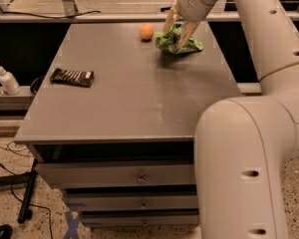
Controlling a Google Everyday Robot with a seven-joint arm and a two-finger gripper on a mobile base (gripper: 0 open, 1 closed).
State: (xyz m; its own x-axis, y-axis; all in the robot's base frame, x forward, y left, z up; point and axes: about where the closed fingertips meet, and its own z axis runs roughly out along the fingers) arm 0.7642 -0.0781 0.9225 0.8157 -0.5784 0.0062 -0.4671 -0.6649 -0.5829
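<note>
I'm looking at a grey table (139,103) with a flat top and drawers (139,176) stacked under the near edge. I take the middle of the top as my dial. At nine o'clock, near the left edge, a dark snack bar (72,76) lies flat, well apart from everything else. At twelve, close to the far edge, an orange (146,31) sits on the top. Just beside it, at one o'clock, is a crumpled green bag (192,45). The gripper (172,38) is right there, fingers clamped around the bag from above. A shadow sits under the bag, and I can't tell whether it rests on the top or hangs just off it.
</note>
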